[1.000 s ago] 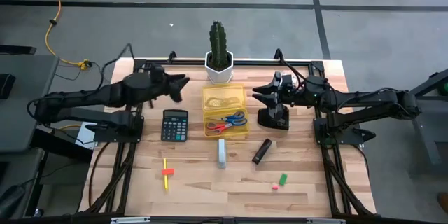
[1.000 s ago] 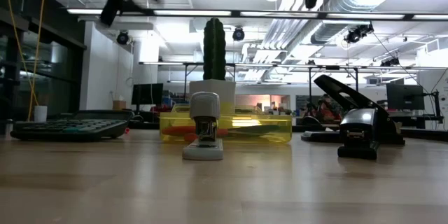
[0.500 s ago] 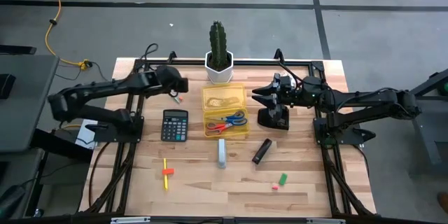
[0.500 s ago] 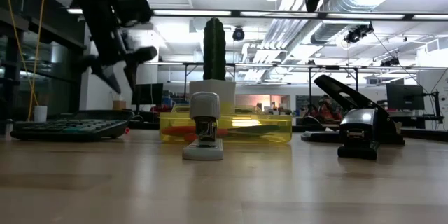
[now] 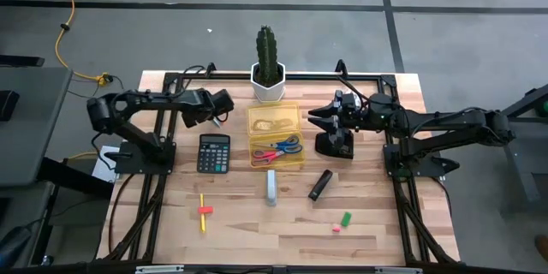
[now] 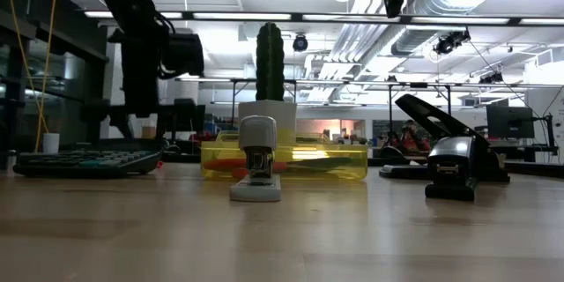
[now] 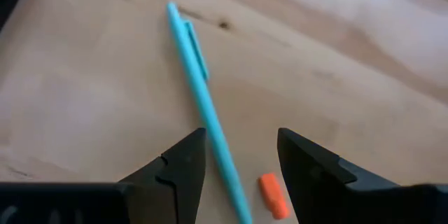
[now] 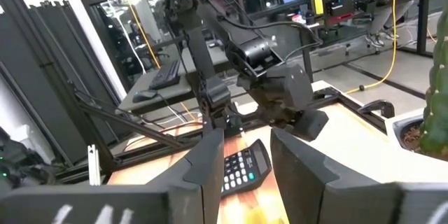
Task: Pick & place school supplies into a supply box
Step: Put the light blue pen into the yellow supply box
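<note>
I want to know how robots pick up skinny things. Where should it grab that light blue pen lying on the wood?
Probably around the middle of the blue pen, on its plain barrel below the clip. It lies flat on the table, so come straight down from above, one finger on each long side. The left end effector is open and already straddles the pen. Watch the small orange piece beside it.

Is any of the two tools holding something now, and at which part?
Nothing is held. The left tool is open above a blue pen lying on the table. The right tool is open and empty.
</note>
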